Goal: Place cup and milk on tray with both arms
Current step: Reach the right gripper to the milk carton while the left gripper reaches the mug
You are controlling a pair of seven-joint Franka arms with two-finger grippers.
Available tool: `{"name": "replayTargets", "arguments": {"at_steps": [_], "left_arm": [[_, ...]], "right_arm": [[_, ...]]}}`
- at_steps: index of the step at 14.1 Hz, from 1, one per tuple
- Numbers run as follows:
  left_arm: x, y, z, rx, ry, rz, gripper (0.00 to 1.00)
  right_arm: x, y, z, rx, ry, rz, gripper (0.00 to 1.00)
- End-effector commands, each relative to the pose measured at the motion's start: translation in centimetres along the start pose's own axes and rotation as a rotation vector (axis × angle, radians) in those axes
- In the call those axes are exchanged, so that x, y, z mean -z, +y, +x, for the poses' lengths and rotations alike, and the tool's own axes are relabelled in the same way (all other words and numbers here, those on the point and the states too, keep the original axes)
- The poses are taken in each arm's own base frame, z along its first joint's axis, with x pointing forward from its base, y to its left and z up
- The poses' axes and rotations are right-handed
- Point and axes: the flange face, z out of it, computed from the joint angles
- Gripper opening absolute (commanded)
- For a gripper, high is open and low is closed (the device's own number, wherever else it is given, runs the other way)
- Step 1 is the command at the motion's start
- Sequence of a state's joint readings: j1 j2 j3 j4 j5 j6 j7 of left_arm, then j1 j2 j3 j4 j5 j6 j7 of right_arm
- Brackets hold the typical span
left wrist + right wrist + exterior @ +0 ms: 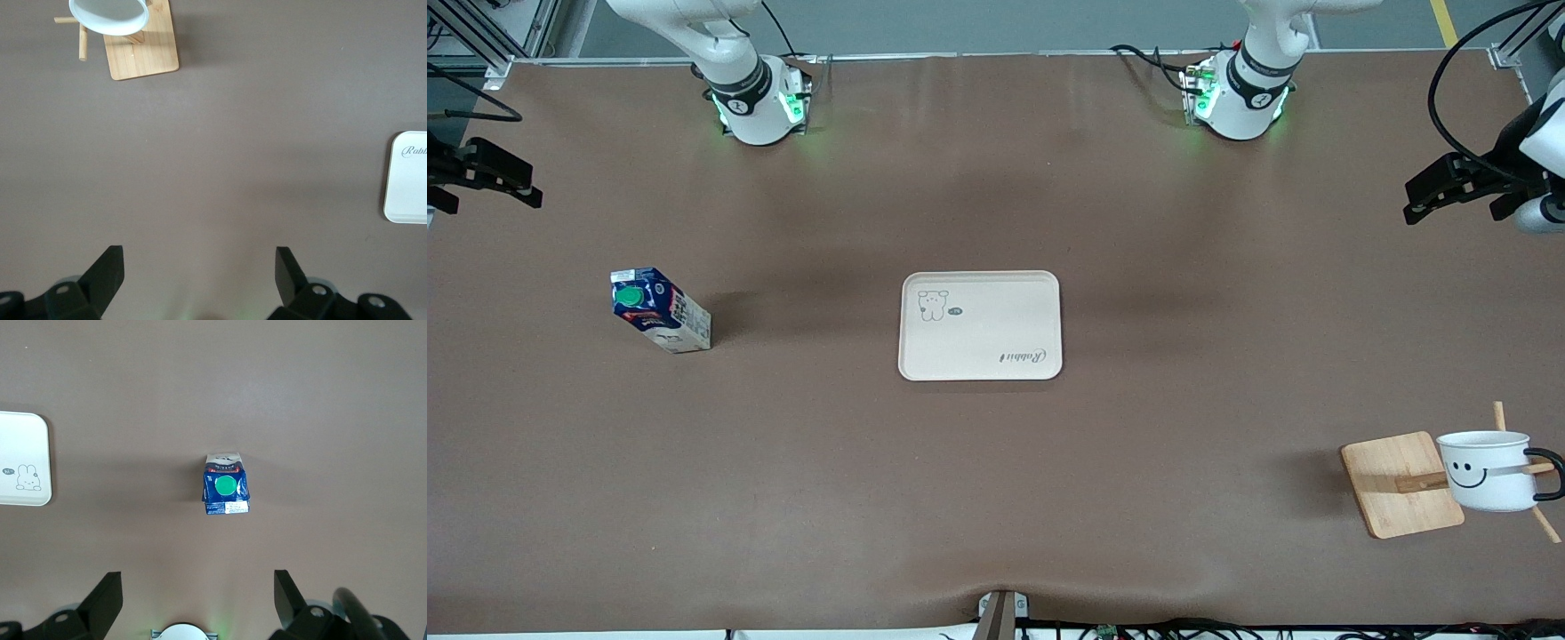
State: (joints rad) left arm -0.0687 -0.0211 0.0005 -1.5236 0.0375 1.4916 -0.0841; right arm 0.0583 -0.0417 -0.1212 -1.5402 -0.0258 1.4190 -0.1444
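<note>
Front view: black two-finger left gripper [1414, 212] hanging high over the bare brown table cover [996, 480] at the left arm's end, fingers spread wide apart, nothing between them. Same story in the left wrist view [199, 267]: both black fingers [107, 267] well separated, only table cover below.

Black two-finger right gripper [532, 197] raised over the right arm's end of the table, likewise parted and empty; confirmed in the right wrist view [197, 590], with finger tips [288, 587] set wide.

Small rectangular milk carton [660, 311] with dark blue top, round green cap and white printed sides: standing on the table cover toward the right arm's end, at about 9 o'clock from the table's centre, well apart from the tray. Seen from above in the right wrist view [227, 487].

Flat cream-beige rectangular tray [996, 324] with rounded corners, bunny drawing and "Rabbit" script: at the centre of the table, bare.

Small white mug [1489, 471] with black smiley face, black rim line and black handle: at about 4 o'clock from the tray, near the left arm's end, nearer the front camera, hanging on a wooden mug stand with a square base. Mug's open mouth also visible in the left wrist view [110, 15].
</note>
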Motion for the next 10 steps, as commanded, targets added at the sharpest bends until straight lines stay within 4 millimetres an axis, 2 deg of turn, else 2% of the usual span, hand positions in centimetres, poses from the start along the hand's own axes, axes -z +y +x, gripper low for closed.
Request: {"name": "replayTargets", "arguments": {"at_steps": [1, 5, 7, 9, 10], "left_arm": [[0.2, -0.3, 0.1, -0.003, 0.001, 0.017, 1.0], [0.3, -0.6, 0.2, 0.006, 0.004, 0.016, 1.0], [-0.1, -1.8, 0.9, 0.036, -0.003, 0.013, 1.0], [-1.0, -2.9, 1.4, 0.045, -0.018, 0.018, 1.0], [-1.8, -2.9, 1.9, 0.043, -0.027, 0.022, 1.0]], "right_arm": [[0.5, 0.3, 0.1, -0.004, 0.016, 0.017, 1.0], [0.0, 0.3, 0.5, -0.002, 0.007, 0.017, 1.0], [-2.0, -0.3, 2.3, 0.013, -0.024, 0.003, 1.0], [-1.3, -0.2, 2.6, 0.01, -0.008, 0.0, 1.0], [-1.7, 0.1, 2.8, 0.006, -0.013, 0.003, 1.0]]}}
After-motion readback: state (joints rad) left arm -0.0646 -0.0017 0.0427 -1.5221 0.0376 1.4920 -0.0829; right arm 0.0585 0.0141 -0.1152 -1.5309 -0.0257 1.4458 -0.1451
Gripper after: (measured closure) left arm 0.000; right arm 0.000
